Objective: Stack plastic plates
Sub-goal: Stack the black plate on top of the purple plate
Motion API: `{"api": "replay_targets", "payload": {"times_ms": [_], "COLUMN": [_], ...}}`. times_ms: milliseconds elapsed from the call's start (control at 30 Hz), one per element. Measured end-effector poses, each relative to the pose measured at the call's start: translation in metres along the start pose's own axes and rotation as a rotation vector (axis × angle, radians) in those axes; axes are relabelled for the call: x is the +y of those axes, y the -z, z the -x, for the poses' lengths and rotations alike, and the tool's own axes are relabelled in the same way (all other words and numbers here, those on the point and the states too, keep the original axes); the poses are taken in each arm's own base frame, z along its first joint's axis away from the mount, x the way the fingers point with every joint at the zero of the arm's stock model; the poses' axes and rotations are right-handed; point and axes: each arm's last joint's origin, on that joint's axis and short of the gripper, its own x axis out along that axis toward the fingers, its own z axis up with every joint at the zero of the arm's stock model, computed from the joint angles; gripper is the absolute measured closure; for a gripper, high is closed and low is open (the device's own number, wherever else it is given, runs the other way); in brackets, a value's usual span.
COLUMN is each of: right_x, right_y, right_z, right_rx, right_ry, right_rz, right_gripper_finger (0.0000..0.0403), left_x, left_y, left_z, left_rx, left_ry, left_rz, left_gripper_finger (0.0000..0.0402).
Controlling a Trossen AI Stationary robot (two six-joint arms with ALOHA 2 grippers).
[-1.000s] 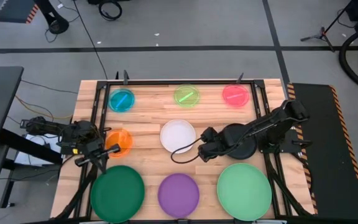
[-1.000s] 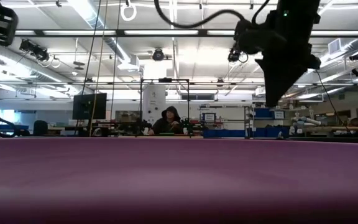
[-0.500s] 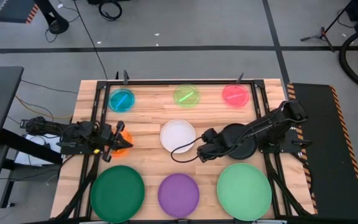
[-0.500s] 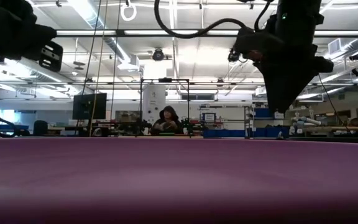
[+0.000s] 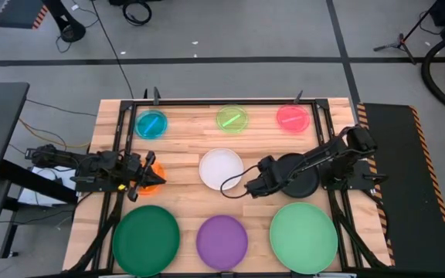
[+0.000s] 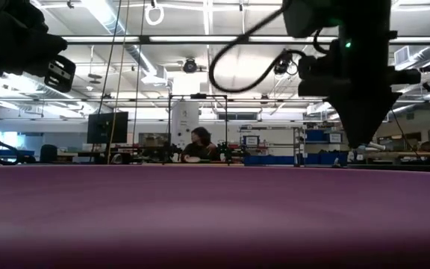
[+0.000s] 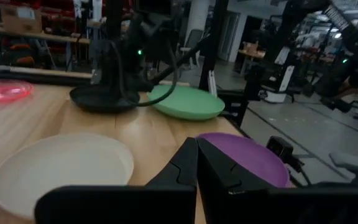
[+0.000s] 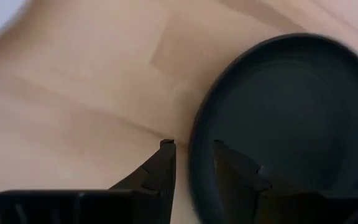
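Nine plates lie flat and apart on the wooden table. Dark green (image 5: pixel 146 239), purple (image 5: pixel 222 242) and light green (image 5: pixel 304 237) lie along the near edge. Orange (image 5: pixel 155 182), white (image 5: pixel 221 167) and black (image 5: pixel 300 174) are in the middle row. Blue (image 5: pixel 151 123), green (image 5: pixel 232 118) and pink (image 5: pixel 293 117) lie along the far edge. My left gripper (image 5: pixel 147 176) is shut, lies level over the orange plate and hides most of it. My right gripper (image 8: pixel 191 152) is open at the black plate's left rim (image 8: pixel 196 168), one finger outside and one inside. My left gripper is shut above the orange plate, pointing toward the table's right; I cannot tell whether it touches the plate, since the gripper hides that spot. My right gripper comes from above at the black plate's left rim; I cannot tell whether the fingers (image 8: pixel 163 163) touch it.
A black frame (image 5: pixel 222 102) runs round the table. In the low view the purple plate (image 6: pixel 215 217) fills the foreground, and a person sits far behind the table. Bare wood lies between the plate rows.
My left gripper has swung from beside the dark green plate toward the far edge and right, coming over the orange plate and turning level toward the right. My right gripper has shifted a little toward the right, closer to the black plate. No plate has moved.
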Motion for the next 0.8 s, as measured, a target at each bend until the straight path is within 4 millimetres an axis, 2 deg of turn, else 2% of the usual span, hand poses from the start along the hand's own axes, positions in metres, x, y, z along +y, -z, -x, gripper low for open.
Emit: {"api": "replay_targets", "payload": {"times_ms": [133,567,700,800], "right_x": [0.003,0.019,0.02,0.019], "right_y": [-0.005,-0.012,-0.012,-0.012], "right_z": [-0.009,-0.059,-0.062,-0.06], "right_rx": [0.068,0.226,0.245,0.208], "right_ry": [0.02,0.17,0.172,0.166], "right_rz": [-0.017,0.067,0.097,0.103], "right_gripper_finger": [0.029,0.0291,0.0308,0.0339], "left_x": [0.0,0.0,0.0,0.0], "left_y": [0.001,0.001,0.001,0.001], "left_z": [0.0,0.0,0.0,0.0], "left_rx": [0.007,0.011,0.013,0.014], "left_ry": [-0.001,0.0,-0.001,-0.001], "left_rz": [0.013,0.025,0.025,0.026], "left_gripper_finger": [0.0392,0.0392,0.0392,0.0392]}}
